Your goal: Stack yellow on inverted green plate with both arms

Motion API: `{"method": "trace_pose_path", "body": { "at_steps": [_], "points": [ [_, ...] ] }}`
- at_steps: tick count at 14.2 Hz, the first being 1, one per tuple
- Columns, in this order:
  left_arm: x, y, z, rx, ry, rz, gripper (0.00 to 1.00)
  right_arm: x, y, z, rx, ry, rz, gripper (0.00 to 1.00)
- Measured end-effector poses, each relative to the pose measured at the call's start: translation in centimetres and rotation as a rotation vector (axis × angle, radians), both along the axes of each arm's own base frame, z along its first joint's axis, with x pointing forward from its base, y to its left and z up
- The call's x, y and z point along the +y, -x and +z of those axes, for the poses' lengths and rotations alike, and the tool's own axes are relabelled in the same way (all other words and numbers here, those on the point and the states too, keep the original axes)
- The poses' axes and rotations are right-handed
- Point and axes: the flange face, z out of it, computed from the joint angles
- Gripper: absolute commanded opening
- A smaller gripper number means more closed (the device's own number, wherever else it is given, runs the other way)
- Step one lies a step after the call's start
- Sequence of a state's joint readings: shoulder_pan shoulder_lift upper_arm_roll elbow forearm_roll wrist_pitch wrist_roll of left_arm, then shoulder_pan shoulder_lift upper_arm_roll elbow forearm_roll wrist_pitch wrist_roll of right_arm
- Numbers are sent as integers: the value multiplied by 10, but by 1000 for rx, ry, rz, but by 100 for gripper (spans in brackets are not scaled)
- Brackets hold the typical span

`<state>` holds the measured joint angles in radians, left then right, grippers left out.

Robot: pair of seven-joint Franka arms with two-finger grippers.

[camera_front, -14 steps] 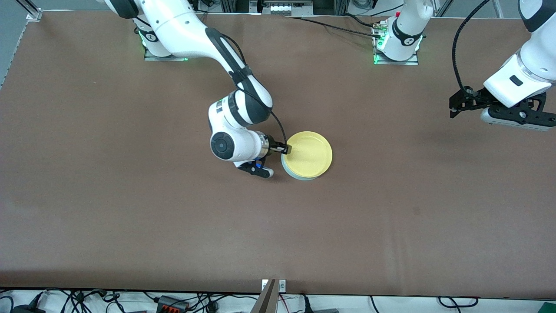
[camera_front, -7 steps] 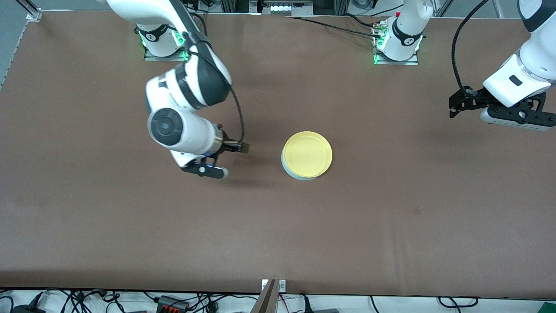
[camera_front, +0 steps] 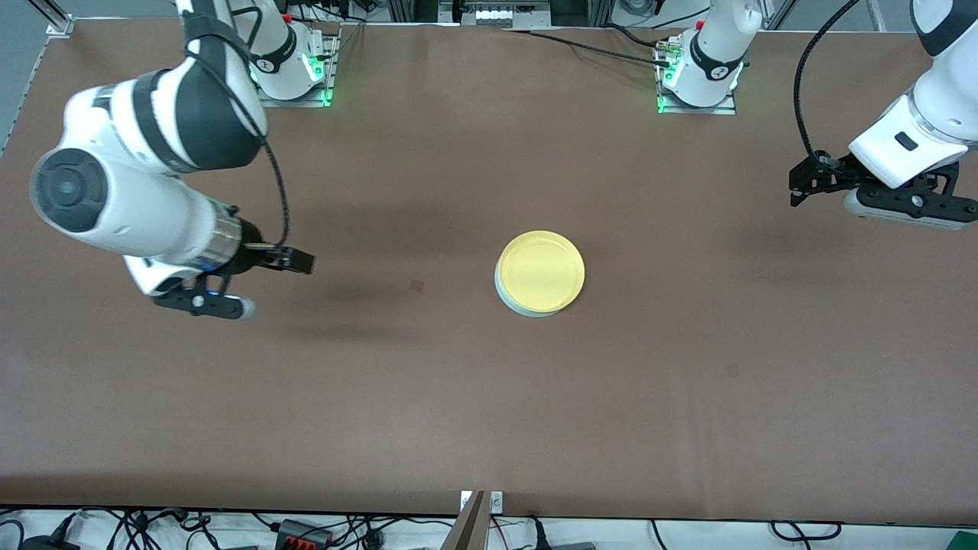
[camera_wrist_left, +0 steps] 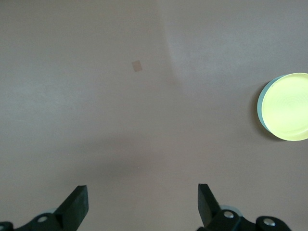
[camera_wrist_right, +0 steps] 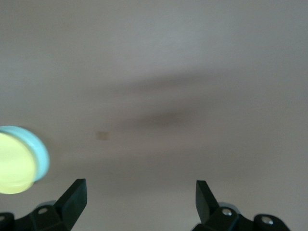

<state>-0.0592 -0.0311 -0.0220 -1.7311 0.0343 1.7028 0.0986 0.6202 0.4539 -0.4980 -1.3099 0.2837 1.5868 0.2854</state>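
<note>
The yellow plate (camera_front: pixel 541 271) sits rim-up on the pale green plate (camera_front: pixel 506 297), of which only a thin edge shows beneath it, in the middle of the table. Both also show in the left wrist view, yellow (camera_wrist_left: pixel 288 107) on green (camera_wrist_left: pixel 260 103), and in the right wrist view, yellow (camera_wrist_right: pixel 12 163) on green (camera_wrist_right: pixel 42 154). My right gripper (camera_front: pixel 302 261) is open and empty, up over bare table toward the right arm's end (camera_wrist_right: pixel 139 188). My left gripper (camera_front: pixel 802 183) is open and empty, waiting over the left arm's end (camera_wrist_left: pixel 143 190).
The brown table (camera_front: pixel 489 397) bears a small square mark (camera_front: pixel 416 286) between the plates and my right gripper. Cables and a metal post (camera_front: pixel 474 519) lie along the table's front edge. The arm bases (camera_front: pixel 695 84) stand at the back edge.
My right gripper has drawn away from the yellow plate's rim and swung up and toward the right arm's end. The plates and the left arm have not moved.
</note>
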Motion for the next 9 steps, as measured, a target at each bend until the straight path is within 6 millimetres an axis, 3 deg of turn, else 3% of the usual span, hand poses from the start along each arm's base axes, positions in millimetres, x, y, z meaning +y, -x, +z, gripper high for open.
{"method": "trace_pose_path", "body": {
  "at_steps": [6, 9],
  "points": [
    [0, 0, 0, 0, 0, 0, 100, -53, -2, 55, -102, 72, 2, 100],
    [0, 0, 0, 0, 0, 0, 100, -95, 5, 87, -145, 93, 19, 100]
  ]
}}
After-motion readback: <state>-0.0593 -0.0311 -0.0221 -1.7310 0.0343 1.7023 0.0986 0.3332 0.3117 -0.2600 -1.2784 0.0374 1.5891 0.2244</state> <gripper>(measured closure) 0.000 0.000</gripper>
